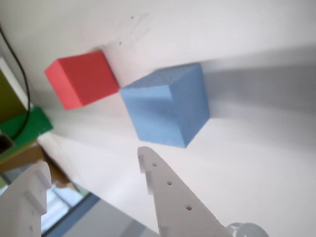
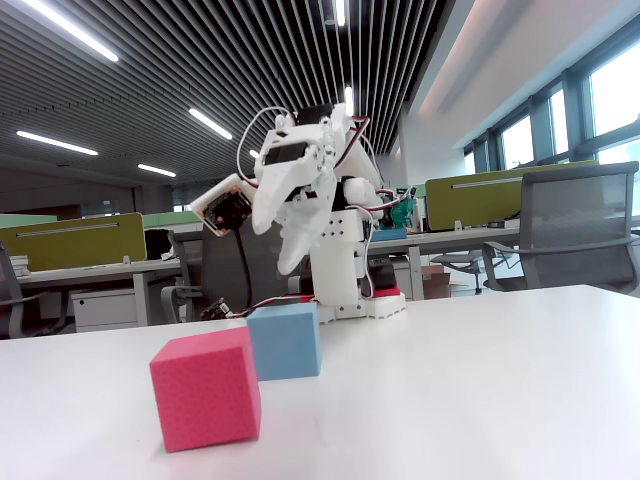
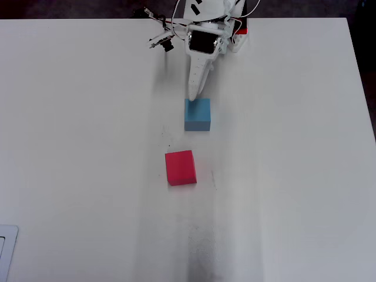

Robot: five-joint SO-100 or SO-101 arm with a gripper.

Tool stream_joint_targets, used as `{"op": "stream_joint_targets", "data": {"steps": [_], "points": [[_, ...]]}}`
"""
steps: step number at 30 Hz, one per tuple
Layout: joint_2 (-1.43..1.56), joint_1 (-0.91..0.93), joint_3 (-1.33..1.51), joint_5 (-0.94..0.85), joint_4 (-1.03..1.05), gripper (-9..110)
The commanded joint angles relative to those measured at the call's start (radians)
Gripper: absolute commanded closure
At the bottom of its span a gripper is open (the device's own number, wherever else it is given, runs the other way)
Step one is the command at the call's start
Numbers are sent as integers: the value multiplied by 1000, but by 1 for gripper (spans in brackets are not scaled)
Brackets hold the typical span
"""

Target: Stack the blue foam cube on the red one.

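The blue foam cube (image 3: pixel 197 114) rests on the white table just in front of the arm. The red one (image 3: pixel 180 167) sits a short gap further out and slightly left in the overhead view, apart from the blue cube. In the wrist view the blue cube (image 1: pixel 168 106) lies ahead of the fingers with the red cube (image 1: pixel 81 79) to its upper left. In the fixed view the red cube (image 2: pixel 207 388) is nearest and the blue cube (image 2: pixel 285 340) is behind it. My gripper (image 1: pixel 93 162) is open and empty, hanging above the blue cube's near edge (image 3: pixel 194 97) (image 2: pixel 290 262).
The arm's white base (image 3: pixel 214 23) stands at the table's far edge with loose wires (image 3: pixel 158 32) beside it. A white object (image 3: pixel 6 252) pokes in at the overhead view's lower left. Office desks and a chair (image 2: pixel 565 225) stand beyond the table.
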Motion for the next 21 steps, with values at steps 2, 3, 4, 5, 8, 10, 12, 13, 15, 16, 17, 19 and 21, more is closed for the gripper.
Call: {"op": "stream_joint_targets", "data": {"steps": [2,3,4,5,8,10,12,13,15,16,17,19,21], "points": [[-117,-6,-227,-26,64,76],[-172,-11,-293,-34,103,76],[-235,-12,-359,-44,140,75],[-301,-15,-426,-64,178,75],[-482,-6,-592,-126,213,74],[-591,11,-686,-164,238,74],[-680,31,-752,-209,262,74],[-718,41,-778,-229,273,74],[-792,64,-816,-261,284,73],[-824,75,-833,-278,290,73],[-856,86,-847,-296,302,73],[-919,104,-873,-336,339,72],[-966,118,-896,-371,383,72]]}}
